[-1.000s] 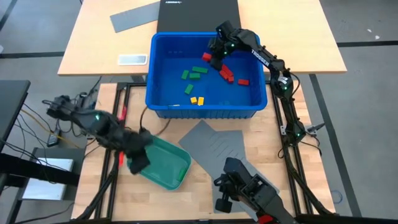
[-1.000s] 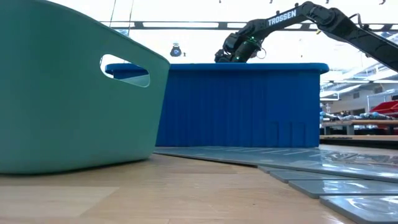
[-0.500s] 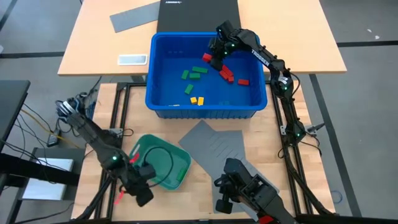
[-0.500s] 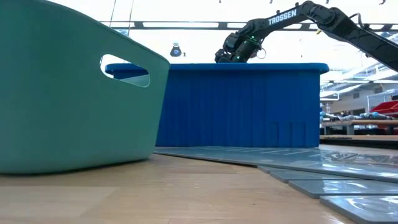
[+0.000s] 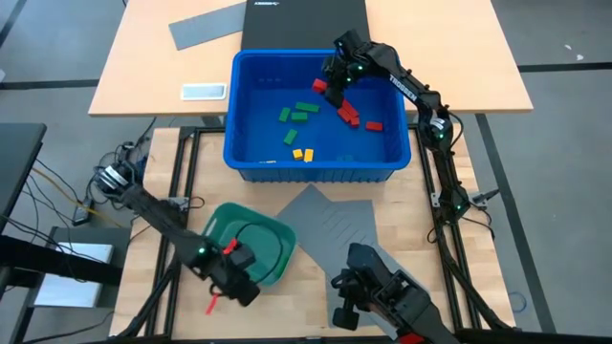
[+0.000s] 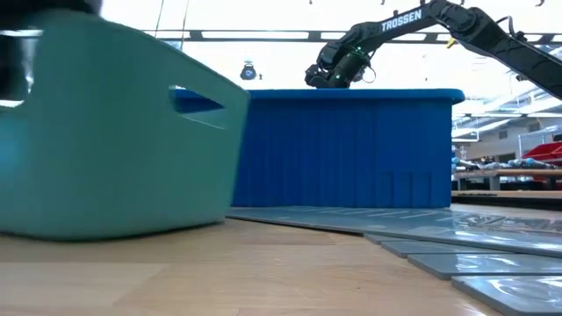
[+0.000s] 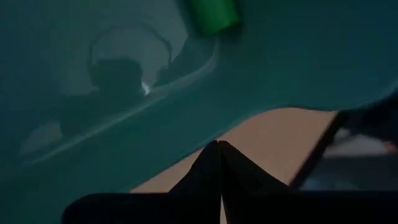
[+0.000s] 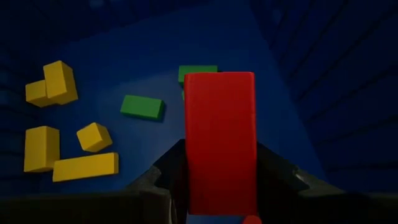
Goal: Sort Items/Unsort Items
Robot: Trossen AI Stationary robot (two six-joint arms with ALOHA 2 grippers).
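A teal tray (image 6: 114, 158) looms close; behind it stands a blue bin (image 6: 351, 149) (an arm (image 6: 421, 26) reaches above).

blue bin (image 5: 251, 158) walls ring blocks (image 5: 298, 116), top open

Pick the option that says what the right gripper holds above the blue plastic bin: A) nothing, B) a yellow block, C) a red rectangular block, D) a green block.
C: in the right wrist view the right gripper is shut on a red rectangular block, standing between its dark fingers above the blue plastic bin; yellow and green blocks lie loose on the bin floor.
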